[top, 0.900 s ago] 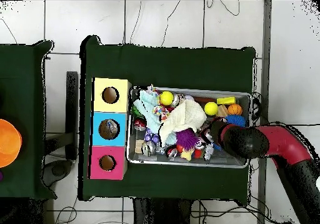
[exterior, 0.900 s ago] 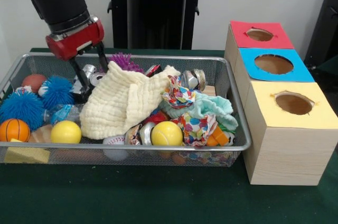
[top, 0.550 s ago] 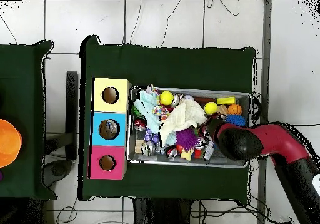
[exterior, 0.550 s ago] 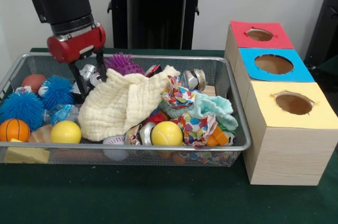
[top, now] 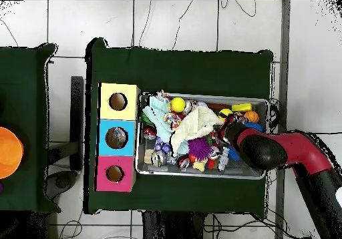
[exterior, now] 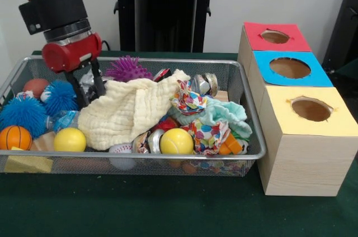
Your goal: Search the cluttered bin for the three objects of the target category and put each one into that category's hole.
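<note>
A wire bin [exterior: 168, 61] holds mixed clutter. My gripper [exterior: 87, 87] reaches down into its back left part, beside the cream cloth [exterior: 126, 111]. Its fingers stand on either side of a crushed silver can [exterior: 86, 77] and are open. More crushed cans [exterior: 204, 83] lie at the back right of the bin. Three boxes with holes stand to the right: red [exterior: 274, 38], blue [exterior: 290, 68] and yellow [exterior: 311, 108]. In the overhead view the arm [top: 267, 149] covers the gripper and that end of the bin [top: 200, 176].
Blue spiky balls [exterior: 25, 113], an orange ball [exterior: 15, 136] and a yellow ball [exterior: 70, 139] crowd the bin's left end. A purple spiky ball [exterior: 127, 69] sits just right of the gripper. Patterned cloths [exterior: 210, 128] and another yellow ball [exterior: 177, 141] lie in the middle.
The gripper has moved to the left along the back of the bin, and the silver can has shifted left with it. The cloth's upper left corner has sagged lower.
</note>
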Motion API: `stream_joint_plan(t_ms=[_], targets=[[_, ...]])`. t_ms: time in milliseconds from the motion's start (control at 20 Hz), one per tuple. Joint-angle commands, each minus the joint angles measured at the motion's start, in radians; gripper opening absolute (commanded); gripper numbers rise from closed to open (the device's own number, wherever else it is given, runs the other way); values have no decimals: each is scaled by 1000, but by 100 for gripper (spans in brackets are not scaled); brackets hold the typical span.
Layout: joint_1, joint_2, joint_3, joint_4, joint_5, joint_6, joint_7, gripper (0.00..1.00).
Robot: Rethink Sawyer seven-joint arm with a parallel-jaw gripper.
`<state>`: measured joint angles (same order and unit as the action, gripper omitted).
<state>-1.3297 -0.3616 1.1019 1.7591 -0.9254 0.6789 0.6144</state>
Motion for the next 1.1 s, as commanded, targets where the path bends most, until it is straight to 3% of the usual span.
stream_joint_plan(t_ms=[50,300,450,1100], targets=[[-45,117,32,-169,29,109,-550,100],[-59,147,9,-232,83,163,-666,100],[-47,147,-17,-264,97,178,-688,100],[-70,274,-108,-279,53,60,-674,100]])
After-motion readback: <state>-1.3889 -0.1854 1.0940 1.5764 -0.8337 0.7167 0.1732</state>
